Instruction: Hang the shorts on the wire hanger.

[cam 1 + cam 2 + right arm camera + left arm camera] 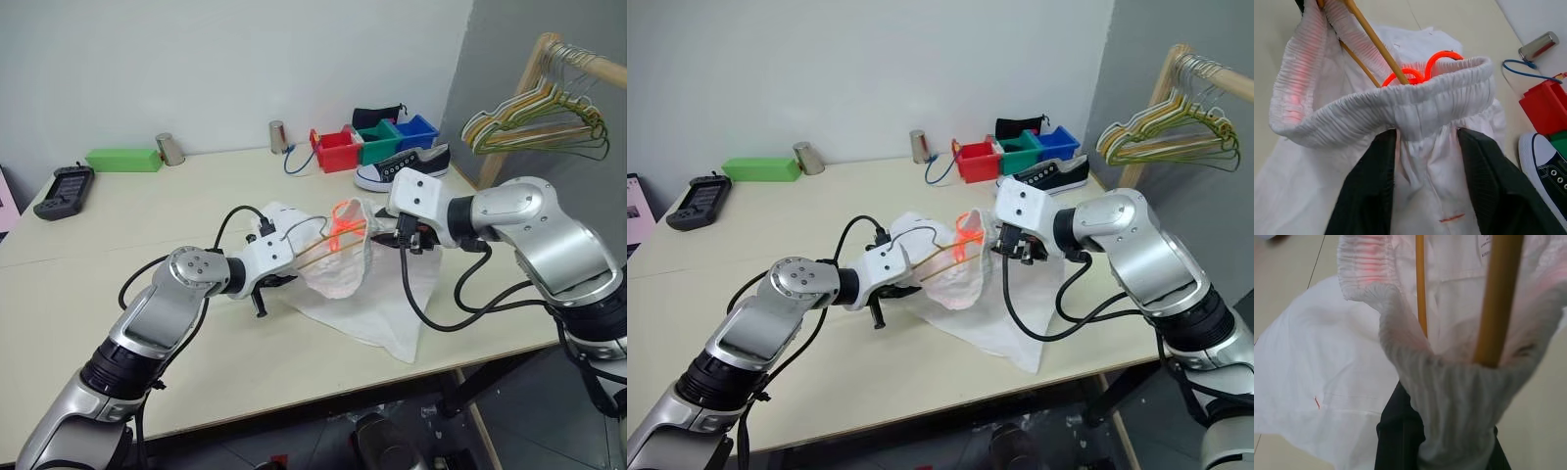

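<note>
Pale counter (118, 294) stretches under both arms, and you can see the shorts (377, 304) — white, with a gathered elastic waistband and an orange drawstring (1422, 71) — lifted at the waist while the legs trail on the surface. Two yellow-tan rods of the wire hanger (1374, 41) run inside the waistband. Your left end effector (1442, 440) looks clamped on the waistband, though fabric hides the tips. Your right end effector (1426, 147) stands parted — its fingers (1369, 196) flank the waistband without pinching it.
</note>
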You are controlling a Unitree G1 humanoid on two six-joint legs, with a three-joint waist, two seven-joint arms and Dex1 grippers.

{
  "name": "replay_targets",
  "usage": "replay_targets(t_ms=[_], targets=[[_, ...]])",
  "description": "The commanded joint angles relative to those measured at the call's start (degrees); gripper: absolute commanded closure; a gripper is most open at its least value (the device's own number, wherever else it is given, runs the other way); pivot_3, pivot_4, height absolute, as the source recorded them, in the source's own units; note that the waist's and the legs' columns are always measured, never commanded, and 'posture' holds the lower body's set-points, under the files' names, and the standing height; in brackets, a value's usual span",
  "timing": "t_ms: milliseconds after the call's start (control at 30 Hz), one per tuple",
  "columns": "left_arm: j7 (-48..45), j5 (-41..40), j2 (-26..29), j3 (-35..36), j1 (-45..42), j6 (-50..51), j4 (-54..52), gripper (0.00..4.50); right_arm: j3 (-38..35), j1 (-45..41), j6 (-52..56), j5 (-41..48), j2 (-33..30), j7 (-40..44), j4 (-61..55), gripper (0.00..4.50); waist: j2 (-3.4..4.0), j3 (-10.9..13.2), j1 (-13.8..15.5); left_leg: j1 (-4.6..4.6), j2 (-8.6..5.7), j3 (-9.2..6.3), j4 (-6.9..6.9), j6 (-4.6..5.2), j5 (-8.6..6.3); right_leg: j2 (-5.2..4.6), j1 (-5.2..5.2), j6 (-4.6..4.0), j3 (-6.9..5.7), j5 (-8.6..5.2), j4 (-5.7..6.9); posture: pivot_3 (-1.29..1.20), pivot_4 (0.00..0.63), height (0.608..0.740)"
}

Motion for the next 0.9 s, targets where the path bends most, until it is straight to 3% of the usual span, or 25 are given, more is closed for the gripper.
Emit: replay_targets(t_ms=[33,200,333,667,767,900], targets=[[0.46,0.25,-0.24,0.49,-0.35,-1.18,-3.11,4.50,1.07,-2.50,-6.34,-4.45,-2.31,1.74,2.51,1.42,0.00,0.00,0.00,0.00,-0.01,0.00,0.00,0.00,0.00,0.00,0.00,0.00,0.00,0.00,0.00,-0.34,0.033,0.740],[-0.35,0.80,0.74,0.01,0.63,-2.60,-5.08,4.50,4.43,-3.69,-14.52,-10.90,-3.89,3.71,7.92,0.39,0.00,0.00,-0.02,0.01,0.00,0.01,0.00,0.00,0.00,0.00,0.00,0.00,0.00,0.00,0.00,-0.32,0.030,0.740],[-0.14,0.88,0.73,0.34,0.82,-3.10,-6.07,4.50,7.44,-3.79,-21.41,-15.31,-5.55,8.22,11.35,0.39,0.00,0.00,0.12,0.00,-0.02,0.00,0.00,0.00,0.00,-0.01,0.00,0.00,0.01,0.00,0.00,-0.30,0.026,0.740],[0.37,2.00,1.20,0.22,1.60,-3.34,-7.97,4.50,8.76,-4.54,-30.80,-22.88,-0.65,8.92,19.41,0.39,0.00,0.00,0.21,0.03,-0.02,-0.01,0.01,0.00,0.00,0.00,0.02,0.00,0.00,0.00,0.03,-0.28,0.018,0.740],[0.58,2.28,1.03,0.22,1.95,-3.28,-8.32,4.50,8.20,-4.34,-32.12,-23.98,0.01,8.96,20.16,0.84,0.00,0.00,0.49,0.03,-0.03,-0.02,0.02,0.00,0.00,-0.01,0.05,0.01,0.01,0.01,0.03,-0.27,0.017,0.740],[1.39,2.84,0.48,0.45,1.65,-3.43,-7.78,4.50,7.36,-3.43,-32.58,-23.80,0.33,10.45,19.12,1.82,0.00,0.00,0.81,0.04,-0.04,-0.04,0.03,0.00,0.00,-0.01,0.06,0.02,0.00,0.01,0.03,-0.28,0.019,0.740]])
